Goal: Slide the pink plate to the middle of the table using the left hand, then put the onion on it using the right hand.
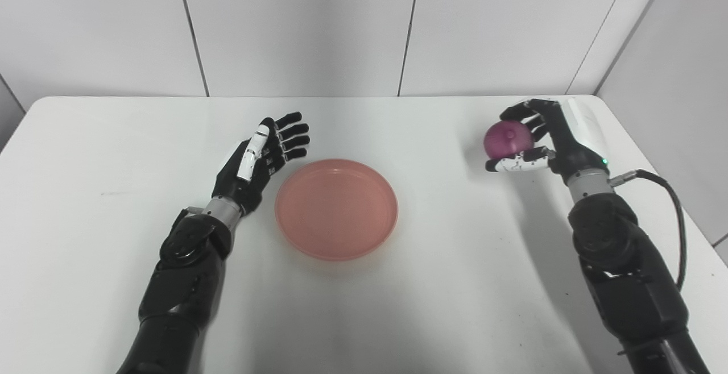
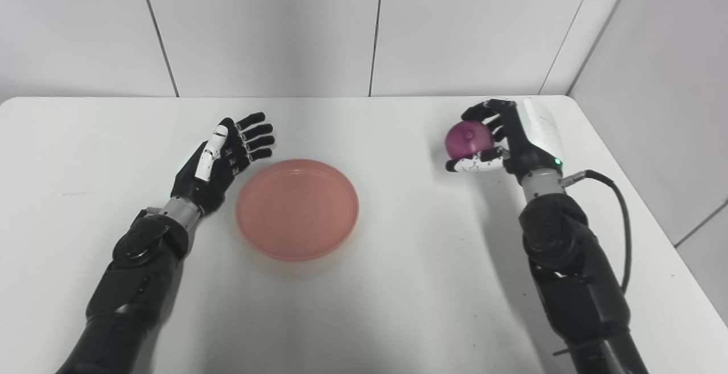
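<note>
The pink plate (image 1: 336,208) lies empty near the middle of the white table (image 1: 85,146). My left hand (image 1: 261,155) is open just left of the plate, fingers spread, a small gap from its rim. My right hand (image 1: 537,141) is shut on the purple onion (image 1: 507,138) at the right side of the table, holding it between fingers and thumb, well to the right of the plate. The onion also shows in the right eye view (image 2: 468,138).
A black cable (image 1: 674,209) loops from the right wrist toward the table's right edge. White wall panels stand behind the table. The table's right edge is close to the right arm.
</note>
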Available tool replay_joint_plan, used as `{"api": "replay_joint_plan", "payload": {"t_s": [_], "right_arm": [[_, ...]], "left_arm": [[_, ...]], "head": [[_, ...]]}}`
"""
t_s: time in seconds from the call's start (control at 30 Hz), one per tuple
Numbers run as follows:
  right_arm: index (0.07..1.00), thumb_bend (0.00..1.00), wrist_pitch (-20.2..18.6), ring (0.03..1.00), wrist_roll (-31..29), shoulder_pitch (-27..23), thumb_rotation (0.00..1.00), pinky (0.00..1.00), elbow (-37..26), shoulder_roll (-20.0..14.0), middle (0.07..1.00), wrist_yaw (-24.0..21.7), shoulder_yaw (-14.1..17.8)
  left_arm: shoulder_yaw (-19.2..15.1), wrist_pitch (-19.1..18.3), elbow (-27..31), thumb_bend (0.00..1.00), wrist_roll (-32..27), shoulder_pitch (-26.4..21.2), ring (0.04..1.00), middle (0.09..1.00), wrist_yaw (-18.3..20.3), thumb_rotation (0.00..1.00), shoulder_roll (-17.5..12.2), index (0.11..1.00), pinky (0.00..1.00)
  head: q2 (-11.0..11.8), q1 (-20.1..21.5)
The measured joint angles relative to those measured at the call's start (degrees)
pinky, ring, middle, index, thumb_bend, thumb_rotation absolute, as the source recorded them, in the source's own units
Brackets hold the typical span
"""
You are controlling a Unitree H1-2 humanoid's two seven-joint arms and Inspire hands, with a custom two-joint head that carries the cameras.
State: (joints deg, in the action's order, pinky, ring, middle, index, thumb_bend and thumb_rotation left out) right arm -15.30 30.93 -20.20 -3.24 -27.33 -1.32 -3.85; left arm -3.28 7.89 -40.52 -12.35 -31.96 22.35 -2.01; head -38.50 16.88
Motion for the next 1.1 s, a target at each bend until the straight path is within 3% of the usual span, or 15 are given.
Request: {"api": "replay_joint_plan", "payload": {"t_s": [0.6, 1.1], "right_arm": [[0.488, 0.52, 0.0, 0.509, 1.5, -1.9, 0.13, 0.45, -2.0, 3.9, 0.563, -3.7, -2.2], [0.488, 0.52, 0.7, 0.486, 2.1, -3.7, 0.13, 0.43, -1.8, 6.5, 0.543, -3.8, -5.1]], "left_arm": [[0.9, -0.2, 1.1, 0.41, 0.2, 0.5, 0.816, 0.818, -1.0, 1.0, 0.2, 0.797, 0.8], [1.2, -0.2, 1.2, 0.41, 0.1, 0.5, 0.811, 0.814, -1.3, 1.0, 0.3, 0.789, 0.79]], "head": [[0.1, -0.9], [0.0, -2.1]]}}
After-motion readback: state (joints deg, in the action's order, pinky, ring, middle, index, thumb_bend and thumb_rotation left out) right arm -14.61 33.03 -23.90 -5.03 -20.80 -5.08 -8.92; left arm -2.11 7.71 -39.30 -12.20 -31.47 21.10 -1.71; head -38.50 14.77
